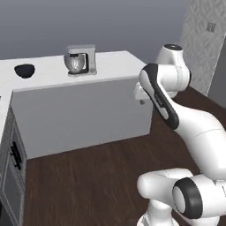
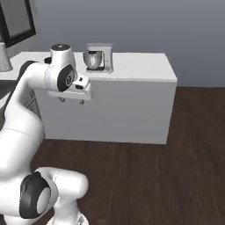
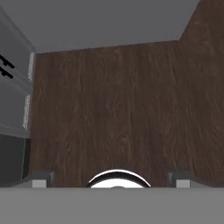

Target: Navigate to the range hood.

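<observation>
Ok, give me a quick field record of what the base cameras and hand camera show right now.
facing: white counter island across dark wood floor
on island: grey stand mixer, black bowl
left side: grey cabinet fronts with dark handles
gripper: pointing down at the floor, fingers wide apart, holding nothing
arm: folded in front of the island
range hood: cannot tell from these views
judgement: probably more driving or turning needed

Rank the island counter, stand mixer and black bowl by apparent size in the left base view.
1. Island counter, by far the largest.
2. Stand mixer.
3. Black bowl, smallest; it sits about as far back as the mixer, so nearness hardly affects this.
</observation>
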### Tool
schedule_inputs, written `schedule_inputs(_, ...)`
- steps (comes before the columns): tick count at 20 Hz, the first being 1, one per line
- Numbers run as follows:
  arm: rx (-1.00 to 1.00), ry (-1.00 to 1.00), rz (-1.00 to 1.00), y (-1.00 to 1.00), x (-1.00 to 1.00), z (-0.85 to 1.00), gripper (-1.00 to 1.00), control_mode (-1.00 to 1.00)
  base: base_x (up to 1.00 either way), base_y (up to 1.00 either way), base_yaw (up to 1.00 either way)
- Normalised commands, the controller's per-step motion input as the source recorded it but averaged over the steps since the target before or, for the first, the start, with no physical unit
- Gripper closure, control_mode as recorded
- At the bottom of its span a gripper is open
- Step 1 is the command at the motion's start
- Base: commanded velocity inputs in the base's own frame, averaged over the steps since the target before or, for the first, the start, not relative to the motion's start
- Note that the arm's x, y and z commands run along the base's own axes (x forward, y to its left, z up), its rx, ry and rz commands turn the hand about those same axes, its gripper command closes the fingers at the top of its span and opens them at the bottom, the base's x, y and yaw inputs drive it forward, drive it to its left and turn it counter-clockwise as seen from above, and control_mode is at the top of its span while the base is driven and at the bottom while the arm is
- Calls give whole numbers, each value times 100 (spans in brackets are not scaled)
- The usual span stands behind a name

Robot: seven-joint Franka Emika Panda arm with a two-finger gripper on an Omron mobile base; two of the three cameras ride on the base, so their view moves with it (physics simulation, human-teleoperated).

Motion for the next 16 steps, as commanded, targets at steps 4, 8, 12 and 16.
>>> schedule_inputs(4,0,0,0,0,0,0,-100,100,0,0,-93)
schedule_inputs(8,0,0,0,0,0,0,-100,100,0,0,-91)
schedule_inputs(12,0,0,0,0,0,0,-100,100,4,0,-89)
schedule_inputs(16,0,0,0,0,0,0,-100,100,9,0,-85)
